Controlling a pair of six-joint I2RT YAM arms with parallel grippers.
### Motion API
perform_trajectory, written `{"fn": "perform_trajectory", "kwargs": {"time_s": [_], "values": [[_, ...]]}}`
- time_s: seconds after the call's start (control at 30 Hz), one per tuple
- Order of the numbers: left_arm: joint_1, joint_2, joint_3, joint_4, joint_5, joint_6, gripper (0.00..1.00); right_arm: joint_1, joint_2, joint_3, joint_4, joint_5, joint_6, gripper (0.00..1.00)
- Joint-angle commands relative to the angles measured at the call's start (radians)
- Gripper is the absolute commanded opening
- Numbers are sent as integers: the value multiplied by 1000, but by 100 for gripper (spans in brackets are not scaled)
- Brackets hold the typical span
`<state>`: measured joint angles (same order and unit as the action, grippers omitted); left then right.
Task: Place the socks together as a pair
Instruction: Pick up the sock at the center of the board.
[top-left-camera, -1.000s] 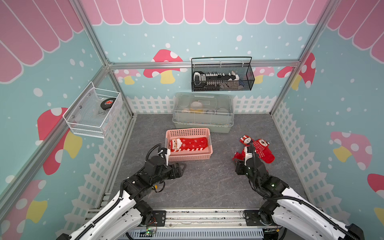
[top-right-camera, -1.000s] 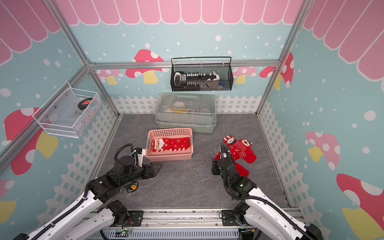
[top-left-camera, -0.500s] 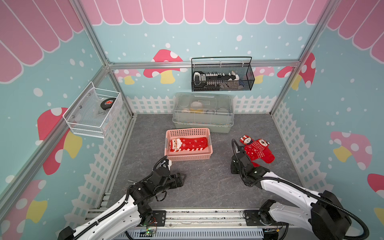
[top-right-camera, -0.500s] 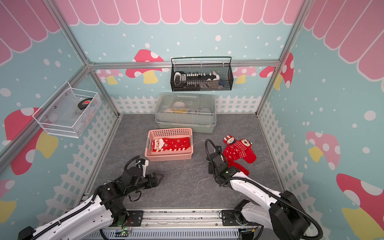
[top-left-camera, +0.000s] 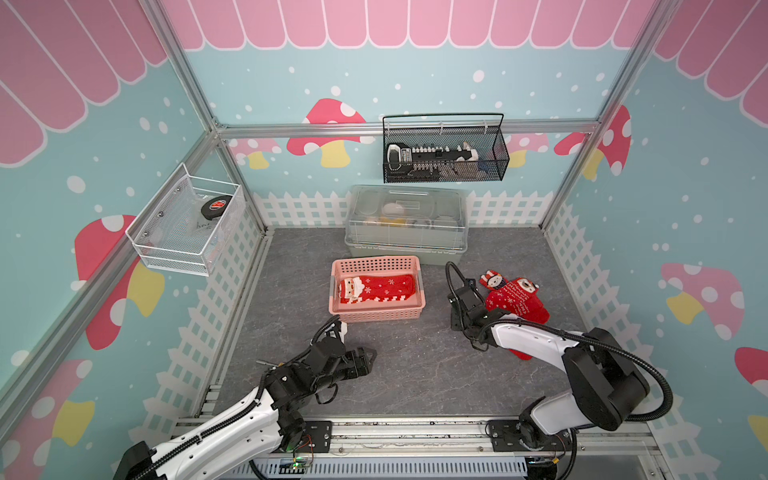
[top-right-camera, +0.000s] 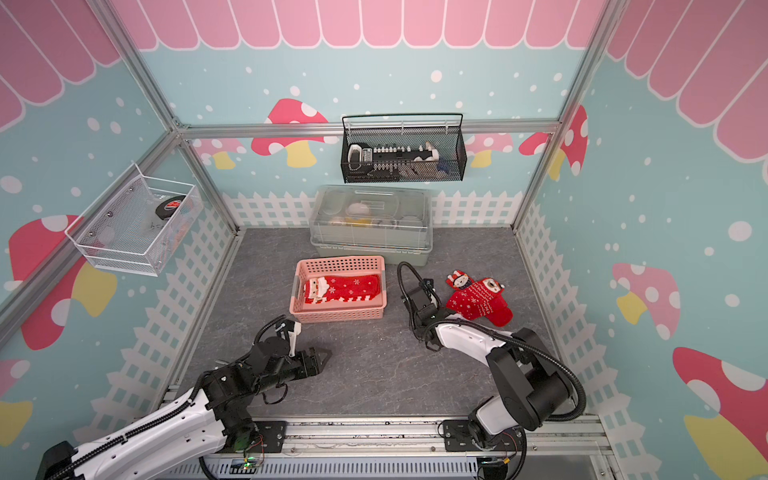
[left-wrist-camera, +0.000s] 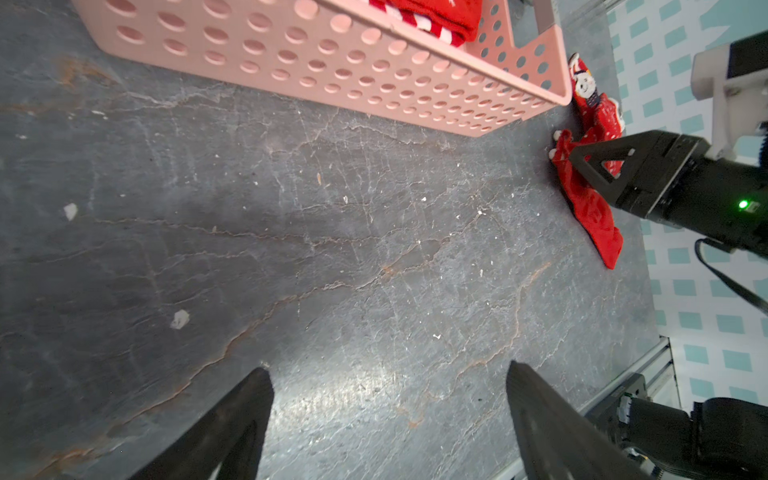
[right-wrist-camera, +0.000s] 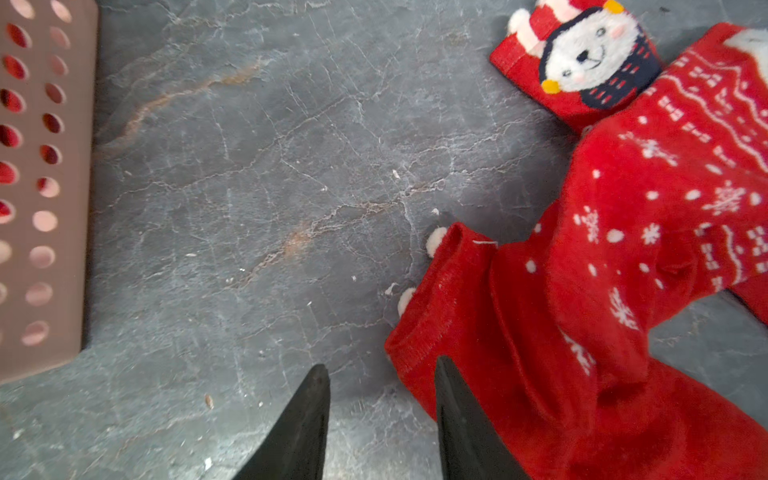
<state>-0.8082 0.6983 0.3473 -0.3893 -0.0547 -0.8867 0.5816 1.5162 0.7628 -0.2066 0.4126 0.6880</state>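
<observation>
Red socks (top-left-camera: 376, 289) with a Santa face lie in the pink basket (top-left-camera: 376, 316). More red socks (top-left-camera: 515, 299) (top-right-camera: 478, 301) lie in a heap on the grey floor to its right. In the right wrist view a white bear-face cuff (right-wrist-camera: 590, 58) and a snowflake sock (right-wrist-camera: 665, 187) show on top. My right gripper (right-wrist-camera: 380, 372) is low at the heap's left edge, jaws partly open over bare floor. One finger overlaps a plain red cuff (right-wrist-camera: 457, 324). My left gripper (left-wrist-camera: 388, 370) (top-left-camera: 373, 355) hangs wide open and holds nothing, in front of the basket.
A clear lidded box (top-left-camera: 405, 224) stands behind the basket at the back wall. A black wire basket (top-left-camera: 444, 149) hangs above it and a white mesh basket (top-left-camera: 187, 224) on the left wall. A metal rail (top-left-camera: 415, 432) runs along the front edge.
My right gripper has come off the sock heap, dropped to the floor on the heap's left side, and narrowed its jaws. My left arm has drawn back from the basket toward the front.
</observation>
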Motion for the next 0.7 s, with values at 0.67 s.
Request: {"fn": "perform_trajectory", "kwargs": {"time_s": [0.67], "values": [[-88,18,53,15,-60,-37,89,-23,112,36,-8,62,-13,40]]}}
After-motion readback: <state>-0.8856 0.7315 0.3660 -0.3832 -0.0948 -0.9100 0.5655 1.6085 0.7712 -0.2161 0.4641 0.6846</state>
